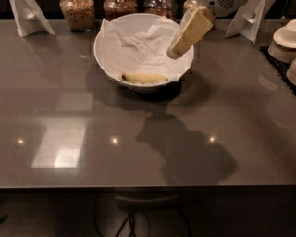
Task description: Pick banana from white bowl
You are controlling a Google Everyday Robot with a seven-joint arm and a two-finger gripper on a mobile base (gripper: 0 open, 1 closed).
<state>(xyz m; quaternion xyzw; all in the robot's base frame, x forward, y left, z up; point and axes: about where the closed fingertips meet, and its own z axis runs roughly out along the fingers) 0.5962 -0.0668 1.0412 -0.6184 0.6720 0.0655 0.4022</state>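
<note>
Tool [175, 50] hangs over the bowl [96, 47] at its right rim, grip state untellable; banana [144, 78] lies crosswise, down-left of it.

The cream, blocky plastic gripper [175, 52] is hanging above the right-hand rim of the large round white bowl [111, 55]. Its body is looking matte and pale yellowish-cream, built of squared slabs, with a darker seam crossing it partway up and the tip lying in greyer shade. Just behind its upper end a rounded white-grey housing [225, 4] is showing, carrying a row of thin dark slits.
</note>
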